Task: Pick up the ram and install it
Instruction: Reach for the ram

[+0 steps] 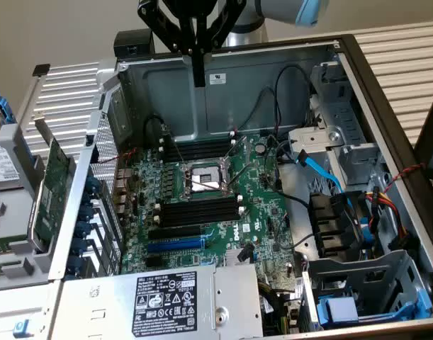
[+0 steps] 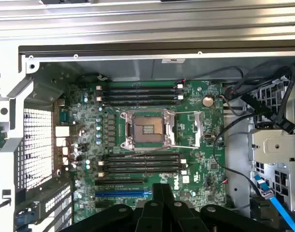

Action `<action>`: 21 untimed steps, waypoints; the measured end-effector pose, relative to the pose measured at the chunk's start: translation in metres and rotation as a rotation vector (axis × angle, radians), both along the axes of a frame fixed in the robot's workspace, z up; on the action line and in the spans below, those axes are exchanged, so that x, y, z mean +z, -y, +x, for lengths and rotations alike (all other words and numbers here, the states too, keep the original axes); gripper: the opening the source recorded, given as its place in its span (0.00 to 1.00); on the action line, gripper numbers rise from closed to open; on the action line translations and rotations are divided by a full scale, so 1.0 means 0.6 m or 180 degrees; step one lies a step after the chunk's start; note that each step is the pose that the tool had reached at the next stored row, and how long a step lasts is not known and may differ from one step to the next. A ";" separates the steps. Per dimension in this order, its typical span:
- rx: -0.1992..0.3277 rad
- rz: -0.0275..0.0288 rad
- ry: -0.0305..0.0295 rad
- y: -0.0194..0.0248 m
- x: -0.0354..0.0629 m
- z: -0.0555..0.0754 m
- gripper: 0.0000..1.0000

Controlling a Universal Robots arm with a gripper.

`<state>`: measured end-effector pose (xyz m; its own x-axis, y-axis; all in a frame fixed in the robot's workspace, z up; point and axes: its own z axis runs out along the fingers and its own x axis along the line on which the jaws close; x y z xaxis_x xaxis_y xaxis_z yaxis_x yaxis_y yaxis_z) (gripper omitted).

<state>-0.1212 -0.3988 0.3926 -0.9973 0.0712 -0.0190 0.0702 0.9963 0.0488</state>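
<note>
Nearest in the open grey metal computer case (image 1: pixel 386 106) sits a silver box with a black label (image 1: pixel 166 301). Behind it lies the green motherboard (image 1: pixel 262 212), its long black slots (image 1: pixel 198 211) looking bare. Farthest, the black end effector (image 1: pixel 198 42) hangs over the back wall with a thin dark strip (image 1: pixel 198 71) under it; I cannot tell if it is pinching the ram.

— Where's the arm?
— At the top of the exterior view, its grey and light-blue wrist angled in from that view's right.
— And the pincer (image 1: pixel 198 71)?
— Hanging straight down, black fingers (image 2: pixel 162 203) pressed close together, tips pointing downward.
</note>
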 end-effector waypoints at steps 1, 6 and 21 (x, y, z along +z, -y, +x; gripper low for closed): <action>0.0000 0.0000 0.0000 0.0000 0.000 0.000 0.11; 0.0000 0.0000 0.0000 0.0000 0.000 0.000 0.11; 0.0000 0.0000 -0.0007 -0.0001 0.000 -0.026 0.11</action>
<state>-0.1365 -0.3987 0.3926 -0.9973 0.0712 -0.0167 0.0703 0.9963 0.0485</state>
